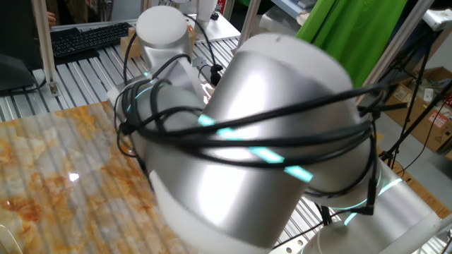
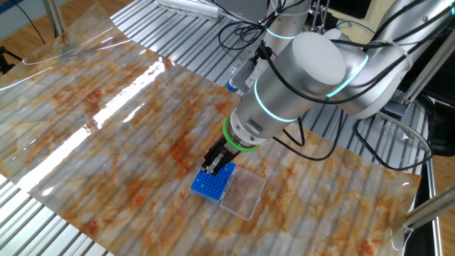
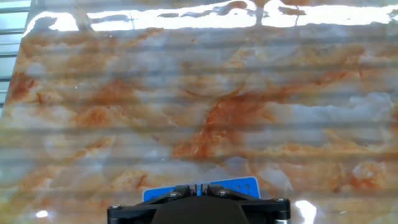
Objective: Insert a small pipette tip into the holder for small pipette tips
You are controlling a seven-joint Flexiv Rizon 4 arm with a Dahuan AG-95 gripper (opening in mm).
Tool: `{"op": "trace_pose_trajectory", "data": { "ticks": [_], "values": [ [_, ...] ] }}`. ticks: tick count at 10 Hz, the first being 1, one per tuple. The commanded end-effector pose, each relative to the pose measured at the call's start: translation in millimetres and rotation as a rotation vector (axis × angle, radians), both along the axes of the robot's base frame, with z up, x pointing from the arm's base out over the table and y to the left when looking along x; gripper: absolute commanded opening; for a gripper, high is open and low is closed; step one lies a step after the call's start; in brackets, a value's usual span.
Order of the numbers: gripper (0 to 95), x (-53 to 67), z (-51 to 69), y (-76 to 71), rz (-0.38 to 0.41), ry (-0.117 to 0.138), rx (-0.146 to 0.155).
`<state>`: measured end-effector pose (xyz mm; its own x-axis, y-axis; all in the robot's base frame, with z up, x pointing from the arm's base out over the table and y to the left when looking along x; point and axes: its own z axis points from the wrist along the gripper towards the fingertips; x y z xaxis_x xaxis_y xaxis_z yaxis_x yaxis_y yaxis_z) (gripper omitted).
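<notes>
Clear tray [image 2: 242, 193] touching blue holder [image 2: 213, 183] beneath gripper [image 2: 214, 165].

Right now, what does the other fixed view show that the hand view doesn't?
Only the other fixed view: the arm itself, the clear plastic tray lying right beside the blue holder, and the gripper low over the holder's top.

Only the hand view: the fingers close together at the holder's far edge; whether they hold the pipette tip, I cannot tell.

Both: the blue holder with its grid of holes and the orange-marbled table cover. The tip is not visible in either.
</notes>
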<state>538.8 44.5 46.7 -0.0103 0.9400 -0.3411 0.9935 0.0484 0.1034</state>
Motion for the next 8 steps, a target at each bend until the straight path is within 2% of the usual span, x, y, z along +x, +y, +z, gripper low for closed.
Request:
{"op": "trace_pose_trajectory", "data": {
  "ticks": [1,6,8],
  "values": [
    [0.0,0.4,-0.6,1.0,0.001,0.002,0.005],
    [0.0,0.6,-1.1,1.1,-0.011,-0.004,0.011],
    [0.0,0.6,-1.1,1.1,-0.018,-0.005,0.027]
  ]
}}
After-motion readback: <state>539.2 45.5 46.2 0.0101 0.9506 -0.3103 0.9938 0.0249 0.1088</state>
